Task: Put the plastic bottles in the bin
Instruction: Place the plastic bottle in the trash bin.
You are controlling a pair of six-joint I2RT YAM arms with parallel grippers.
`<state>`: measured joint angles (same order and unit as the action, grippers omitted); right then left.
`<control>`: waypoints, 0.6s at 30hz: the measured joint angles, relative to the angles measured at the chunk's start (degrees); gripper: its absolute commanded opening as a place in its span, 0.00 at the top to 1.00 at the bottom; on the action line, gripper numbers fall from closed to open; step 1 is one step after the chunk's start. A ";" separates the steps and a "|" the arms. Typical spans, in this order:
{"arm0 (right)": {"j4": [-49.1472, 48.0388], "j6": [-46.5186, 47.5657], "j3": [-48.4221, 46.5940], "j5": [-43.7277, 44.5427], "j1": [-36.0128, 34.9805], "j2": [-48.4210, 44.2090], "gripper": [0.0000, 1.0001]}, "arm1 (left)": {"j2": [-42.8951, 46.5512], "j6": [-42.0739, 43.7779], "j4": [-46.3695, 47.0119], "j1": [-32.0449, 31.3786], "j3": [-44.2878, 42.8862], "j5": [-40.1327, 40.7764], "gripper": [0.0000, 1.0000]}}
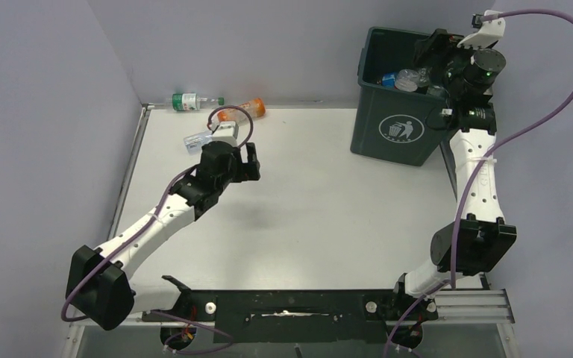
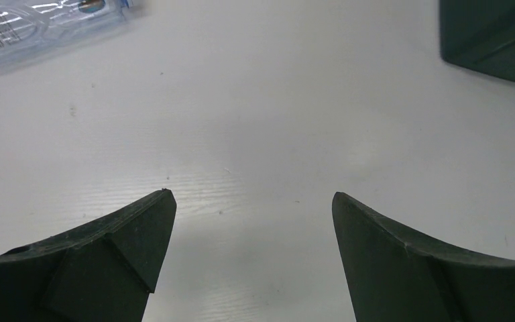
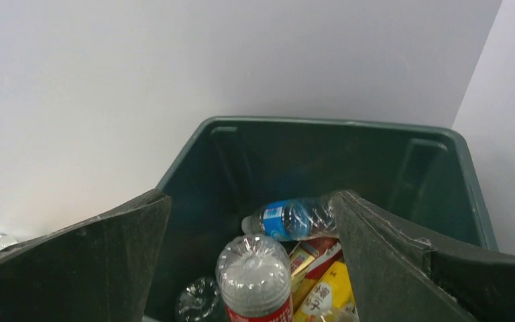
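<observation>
The white table [image 1: 328, 194] takes up most of what I can see, and the dark green bin [image 1: 392, 112] stands at its far right corner, its white litter symbol facing the arms. The right arm [image 1: 477, 171] stands up tall along the right edge and bends over the bin's rim, while the left arm [image 1: 149, 224] stretches low across the left half of the table toward the far side. The right gripper [image 3: 251, 194] hangs over the bin's mouth with its jaws spread wide, gripping nothing. Below it inside the bin lie a red-labelled bottle [image 3: 255, 275], a blue-labelled bottle [image 3: 288, 218] and a yellow packet [image 3: 328, 295], heaped together and touching. The left gripper [image 2: 253, 195] is also spread wide and empty, over bare tabletop. A clear bottle [image 2: 40, 23] lies on its side just beyond and to the left of it, apart from the fingers. From above, that bottle is partly hidden by the wrist. At the far left edge, by the back wall, a green-labelled bottle [image 1: 188, 101] lies on its side. An orange bottle [image 1: 245, 110] lies near it to the right. Both are well apart from the bin.
</observation>
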<state>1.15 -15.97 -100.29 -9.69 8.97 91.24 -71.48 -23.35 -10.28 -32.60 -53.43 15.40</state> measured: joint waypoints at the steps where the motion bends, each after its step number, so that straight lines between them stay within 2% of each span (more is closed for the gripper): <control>1: 0.87 0.07 0.02 -0.04 0.00 -0.20 0.02 | -0.59 0.11 -0.22 0.68 -0.98 -0.04 0.12; 6: 4.07 -0.17 3.54 -0.83 0.00 -5.46 0.01 | -3.41 2.01 0.07 3.48 -5.31 0.48 0.09; 12: 5.42 -1.79 10.12 -3.89 -0.61 -17.00 0.00 | -7.85 5.79 1.36 8.68 -7.96 1.01 0.07; 18: 7.06 -3.13 17.59 -5.55 -5.95 -25.62 0.00 | -15.21 11.41 2.58 13.53 -11.43 1.99 0.04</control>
<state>8.21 -19.09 -82.70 -15.25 3.03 65.63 -86.70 -11.94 -7.70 -19.07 -64.86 17.39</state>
